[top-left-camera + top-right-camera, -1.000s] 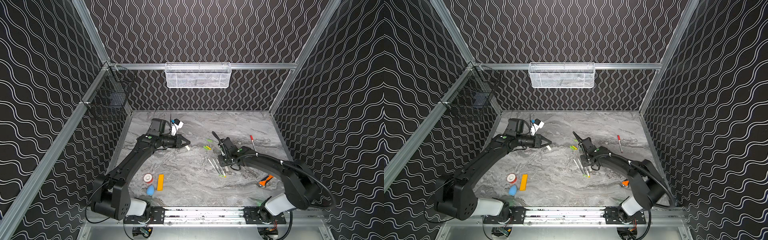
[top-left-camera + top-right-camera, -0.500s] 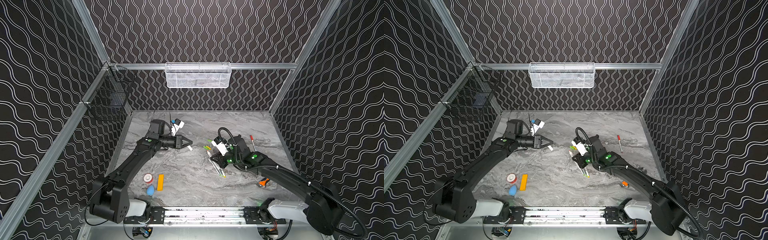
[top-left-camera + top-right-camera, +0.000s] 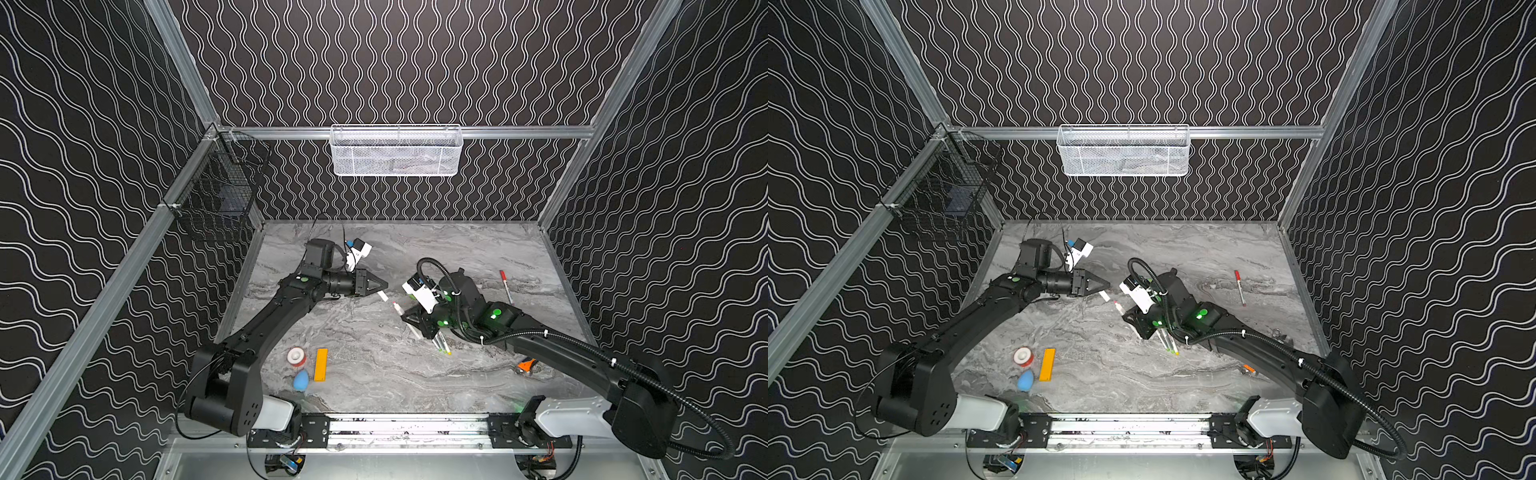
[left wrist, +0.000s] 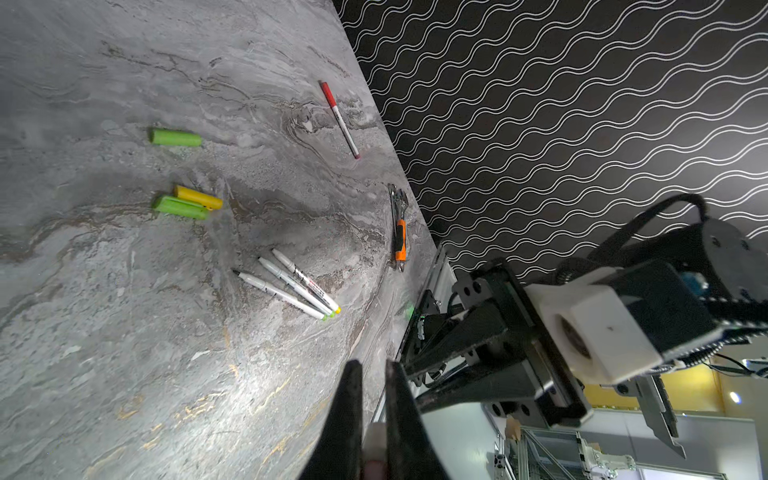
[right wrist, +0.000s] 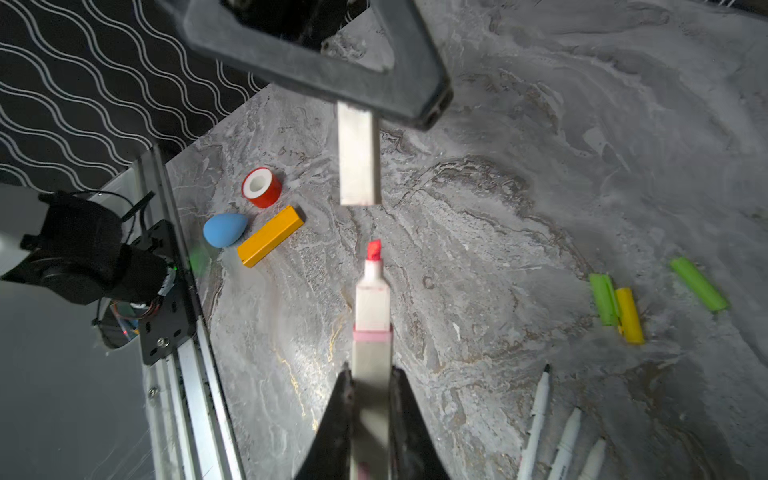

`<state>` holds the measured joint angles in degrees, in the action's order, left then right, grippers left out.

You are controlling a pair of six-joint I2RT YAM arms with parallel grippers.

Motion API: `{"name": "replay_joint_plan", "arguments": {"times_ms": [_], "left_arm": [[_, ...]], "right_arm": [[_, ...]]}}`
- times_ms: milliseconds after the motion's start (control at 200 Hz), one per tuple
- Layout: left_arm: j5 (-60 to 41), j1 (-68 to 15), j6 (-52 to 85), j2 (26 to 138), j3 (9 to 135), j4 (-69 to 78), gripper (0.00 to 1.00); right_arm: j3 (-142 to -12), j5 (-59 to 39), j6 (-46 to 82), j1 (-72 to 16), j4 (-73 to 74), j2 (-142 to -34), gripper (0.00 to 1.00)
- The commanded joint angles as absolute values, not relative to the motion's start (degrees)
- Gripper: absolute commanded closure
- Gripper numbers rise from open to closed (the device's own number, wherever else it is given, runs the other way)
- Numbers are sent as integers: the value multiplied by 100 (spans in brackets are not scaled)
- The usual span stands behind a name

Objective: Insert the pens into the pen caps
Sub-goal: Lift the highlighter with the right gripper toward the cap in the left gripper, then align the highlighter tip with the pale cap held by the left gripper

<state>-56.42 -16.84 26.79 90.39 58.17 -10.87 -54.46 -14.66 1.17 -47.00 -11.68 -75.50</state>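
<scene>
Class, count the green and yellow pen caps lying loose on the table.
3. The lone green cap lies apart from the rest; the second green cap and the yellow cap lie side by side. Others may be hidden.

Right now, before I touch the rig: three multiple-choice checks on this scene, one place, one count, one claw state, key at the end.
1. Where on the table does the red-capped pen lie? A. left side B. dead centre C. right side, alone
2. How many loose caps lie on the table? A. one B. three C. six
3. The right claw is: A. shut on the red-tipped pen B. open, empty C. shut on nothing

Key: 1 C, both top views show it apart near the right edge. 2 B, two green and one yellow in the left wrist view; the white cap sits in the left claw. 3 A, its fingers pinch the barrel in the right wrist view.
</scene>
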Motion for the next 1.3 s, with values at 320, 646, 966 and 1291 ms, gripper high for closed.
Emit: {"name": "replay_joint_plan", "arguments": {"times_ms": [320,646,966,1291], "left_arm": [[-5498,-1679,2811,9158,5853,-1189,100],[-5304,-1455,3088,9040,5706,-938,100],[-5389,-1395,3139,9059,5687,-820,100],[-5481,-1397,3166,9092,5660,-769,100]], "right_arm": [[-6020,-401,57,-5097,-1465,-8074,97],[-6125,-91,127,-5190,-1628,-8256,97],[-6221,-180,45,-5254,-1559,-8329,97],[-6410,-220,-26,-5300,-1540,-8492,97]]}}
